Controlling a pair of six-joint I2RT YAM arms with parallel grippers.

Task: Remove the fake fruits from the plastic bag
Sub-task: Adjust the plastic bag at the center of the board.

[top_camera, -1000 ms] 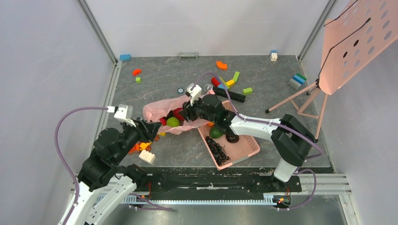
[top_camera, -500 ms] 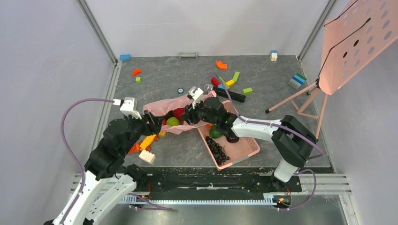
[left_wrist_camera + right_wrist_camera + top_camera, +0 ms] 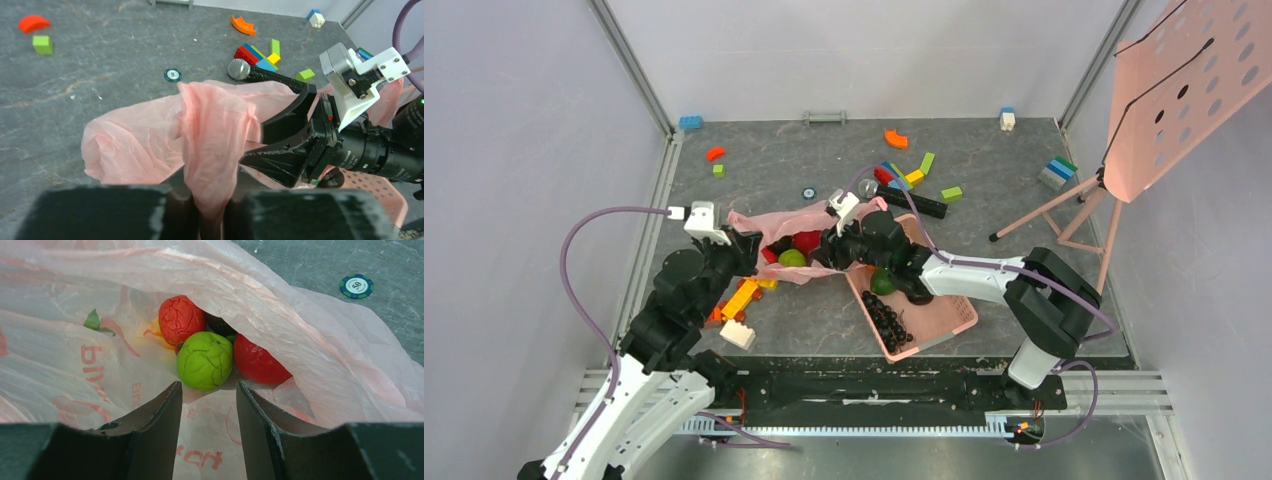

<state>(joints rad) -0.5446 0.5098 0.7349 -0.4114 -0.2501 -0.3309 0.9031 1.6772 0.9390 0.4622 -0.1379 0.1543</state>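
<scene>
The pink plastic bag (image 3: 764, 226) lies crumpled mid-table with its mouth toward the right arm. My left gripper (image 3: 210, 212) is shut on a bunched fold of the plastic bag (image 3: 215, 135), pulled up taut. Inside the plastic bag (image 3: 300, 325) I see the fake fruits: a lime-green bumpy one (image 3: 205, 361), a red cracked-textured one (image 3: 181, 319) and a smooth red one (image 3: 257, 362). My right gripper (image 3: 207, 390) stands open inside the bag's mouth, its tips just short of the green fruit, touching nothing. From above, the green fruit (image 3: 792, 258) sits between both grippers.
A pink slotted basket (image 3: 944, 312) with black grapes (image 3: 886, 320) and a mango (image 3: 884, 282) lies under the right arm. Orange and yellow blocks (image 3: 742, 297) and a white block (image 3: 737, 335) sit by the left arm. A microphone (image 3: 239, 69), poker chip (image 3: 172, 75), scattered blocks behind; pink stand (image 3: 1184, 90) right.
My left gripper moved forward to the bag's left edge and closed on a fold of it. The right gripper stayed open at the bag's mouth, hardly moving.
</scene>
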